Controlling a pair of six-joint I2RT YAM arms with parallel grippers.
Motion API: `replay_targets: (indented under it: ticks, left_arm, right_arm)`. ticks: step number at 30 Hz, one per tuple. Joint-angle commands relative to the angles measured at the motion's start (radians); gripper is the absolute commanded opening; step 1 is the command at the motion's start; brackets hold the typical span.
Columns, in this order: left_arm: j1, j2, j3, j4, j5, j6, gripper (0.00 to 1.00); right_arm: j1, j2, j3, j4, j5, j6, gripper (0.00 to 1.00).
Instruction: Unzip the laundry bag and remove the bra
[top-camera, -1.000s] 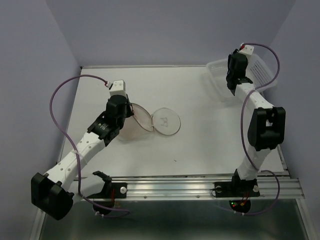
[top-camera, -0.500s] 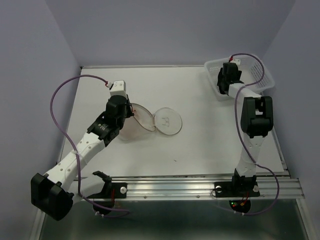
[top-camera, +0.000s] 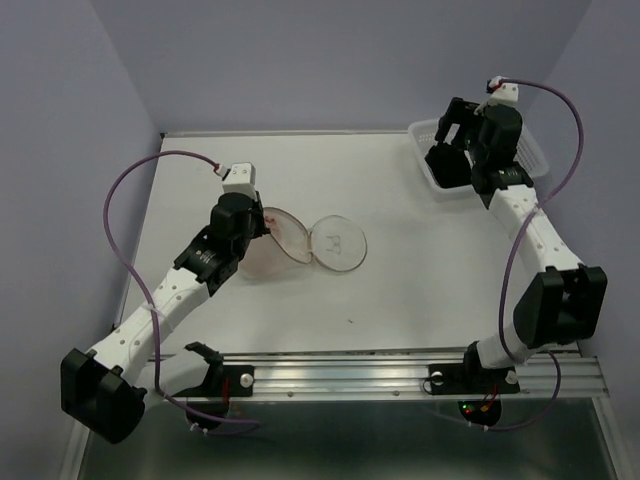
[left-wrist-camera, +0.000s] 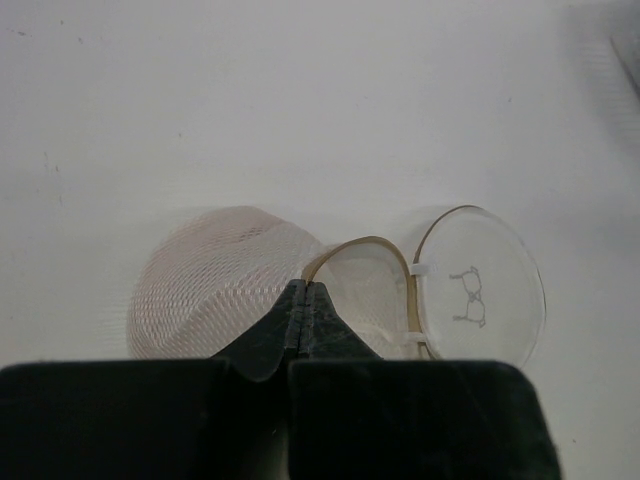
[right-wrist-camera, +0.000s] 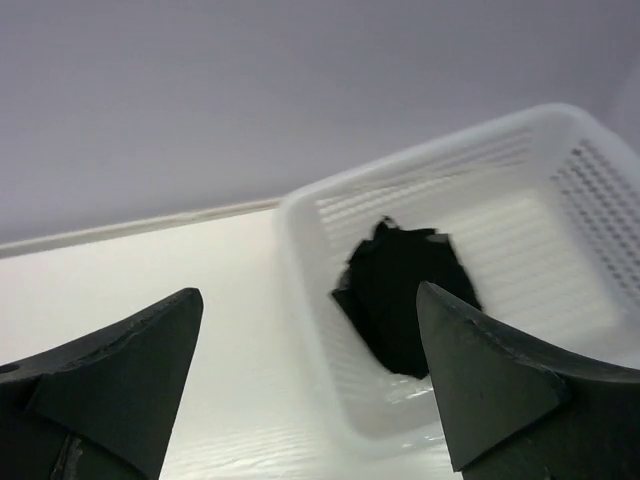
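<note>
The laundry bag (top-camera: 258, 252) lies unzipped at the table's middle left: a white mesh dome (left-wrist-camera: 205, 285) with a tan rim, and a round lid (left-wrist-camera: 478, 292) folded flat to its right. My left gripper (left-wrist-camera: 305, 288) is shut on the tan rim at the opening and holds that edge arched up. It shows at the bag's far-left edge in the top view (top-camera: 262, 226). The black bra (right-wrist-camera: 405, 295) lies crumpled inside the white basket (right-wrist-camera: 420, 155) at the back right. Above the basket's left end my right gripper (right-wrist-camera: 308, 292) hangs open and holds nothing.
The white plastic basket (top-camera: 531, 152) sits in the table's far right corner against the back wall. Purple cables loop off both arms. A metal rail with both arm bases runs along the near edge.
My right gripper has gone from shut to wide open, and its arm has swung and lifted over the basket. The left arm and the bag have barely moved.
</note>
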Motion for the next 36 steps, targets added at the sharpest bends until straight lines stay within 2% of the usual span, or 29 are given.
replay_targets:
  ticks: [1, 7, 15, 21, 29, 36]
  left_arm:
    - [0.004, -0.017, -0.017, 0.076, 0.047, 0.026, 0.0]
    - [0.003, 0.009, -0.023, 0.081, 0.072, 0.021, 0.0]
    - [0.003, 0.041, -0.017, 0.081, 0.087, 0.023, 0.0]
    - [0.003, 0.064, -0.012, 0.076, 0.112, 0.023, 0.0]
    - [0.003, 0.079, -0.006, 0.07, 0.136, 0.02, 0.0]
    - [0.003, 0.095, -0.001, 0.068, 0.164, 0.018, 0.0]
  right_arm:
    - [0.13, -0.069, -0.141, 0.085, -0.283, 0.065, 0.94]
    - [0.41, -0.069, -0.296, 0.241, -0.38, 0.1, 0.94]
    - [0.647, 0.064, -0.423, 0.521, -0.392, 0.196, 0.88]
    - [0.73, 0.208, -0.404, 0.602, -0.386, 0.246, 0.84]
    - [0.742, 0.331, -0.375, 0.697, -0.348, 0.287, 0.8]
    - [0.751, 0.421, -0.318, 0.73, -0.319, 0.283, 0.88]
